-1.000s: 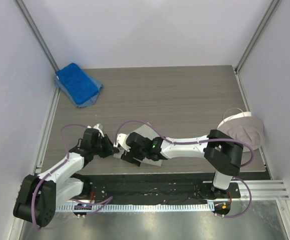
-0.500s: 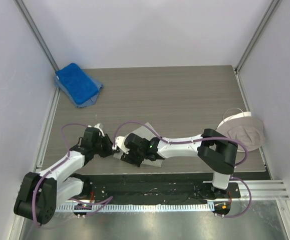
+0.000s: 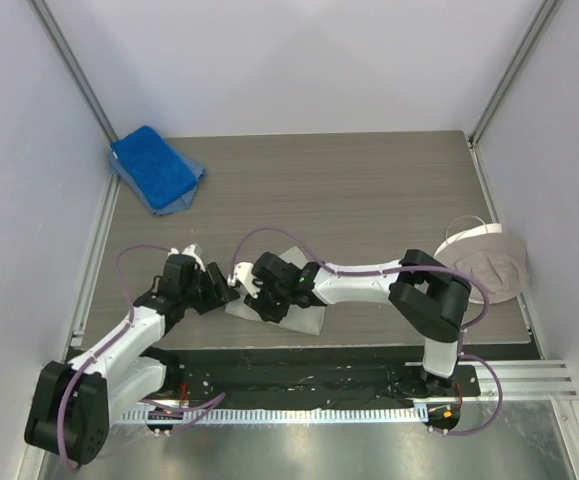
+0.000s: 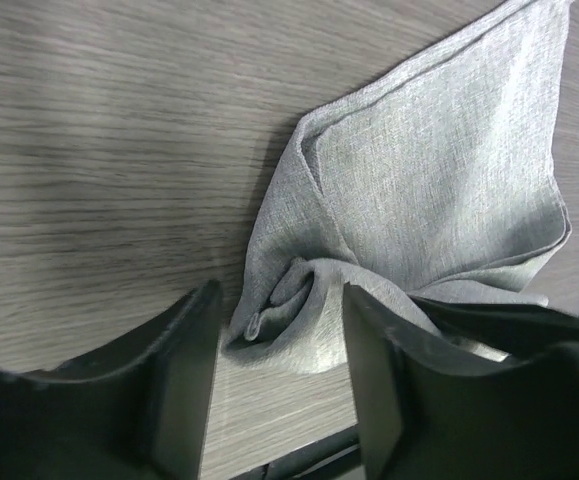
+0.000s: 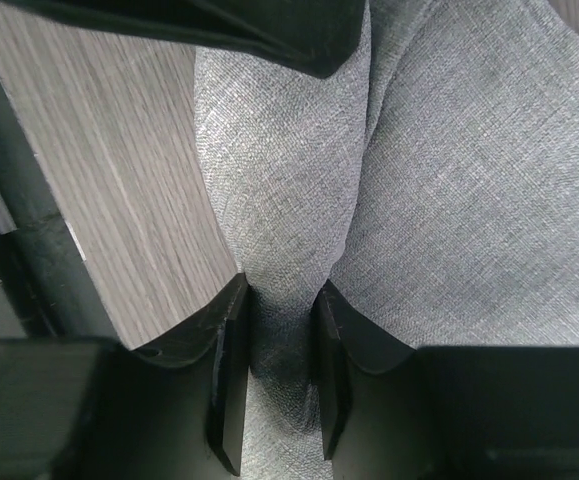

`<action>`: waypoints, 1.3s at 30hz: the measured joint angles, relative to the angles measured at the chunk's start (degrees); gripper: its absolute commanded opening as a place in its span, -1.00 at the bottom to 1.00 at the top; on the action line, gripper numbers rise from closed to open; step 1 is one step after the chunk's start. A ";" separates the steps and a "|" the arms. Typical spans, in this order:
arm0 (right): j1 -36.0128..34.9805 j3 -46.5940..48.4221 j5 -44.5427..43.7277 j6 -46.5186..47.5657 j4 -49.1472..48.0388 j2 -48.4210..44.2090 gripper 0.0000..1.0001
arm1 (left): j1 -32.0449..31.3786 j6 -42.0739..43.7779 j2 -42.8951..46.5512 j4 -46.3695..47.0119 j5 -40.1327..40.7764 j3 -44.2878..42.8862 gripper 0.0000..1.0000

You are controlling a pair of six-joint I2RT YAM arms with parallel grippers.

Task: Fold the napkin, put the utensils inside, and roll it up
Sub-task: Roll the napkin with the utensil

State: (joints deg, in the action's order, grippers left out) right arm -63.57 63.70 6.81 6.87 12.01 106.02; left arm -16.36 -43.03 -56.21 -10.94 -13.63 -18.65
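Observation:
The light grey napkin point(image 3: 305, 318) lies partly rolled near the table's front edge. In the left wrist view the napkin point(image 4: 439, 170) has a loosely curled end lying between the spread jaws of my left gripper point(image 4: 281, 335), and neither jaw touches it. My left gripper point(image 3: 226, 291) stands open at the napkin's left end. Right beside it, my right gripper point(image 3: 253, 298) pinches a raised fold. In the right wrist view that gripper point(image 5: 281, 335) is shut on the napkin point(image 5: 469, 150). The utensils are hidden.
A bright blue towel point(image 3: 155, 166) lies at the far left corner. A pale cloth mask-like object point(image 3: 485, 258) sits at the right edge. The table's front edge and a black strip point(image 3: 299, 372) run just below the napkin. Walls close in on both sides.
My left gripper has opened and let go of the napkin's curled end. My right gripper has closed onto a fold of the napkin and stayed about where it was.

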 measured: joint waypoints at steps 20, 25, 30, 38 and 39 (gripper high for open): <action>15.21 6.01 41.31 -6.16 2.27 11.06 -0.43 | 0.00 -0.20 4.26 1.29 2.03 2.47 0.18; 15.17 6.27 43.25 -6.19 3.41 11.76 -0.43 | 0.02 -0.48 0.63 5.42 1.31 2.49 -0.25; 15.23 6.67 43.12 -6.27 4.61 11.78 -0.38 | 0.02 -0.68 -2.19 7.08 -0.42 2.71 -0.66; 15.23 8.59 41.29 -8.02 8.59 11.13 0.23 | 0.02 -1.62 -0.52 7.89 -1.53 4.17 -0.99; 15.17 8.70 40.26 -8.24 9.31 10.40 0.27 | 0.02 -1.64 -0.35 7.76 -1.55 4.20 -1.00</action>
State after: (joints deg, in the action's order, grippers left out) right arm -48.40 72.40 47.07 -1.37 21.32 116.42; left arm -16.34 -44.66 -56.55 -3.18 -15.18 -14.46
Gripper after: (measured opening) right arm 0.541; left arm 0.022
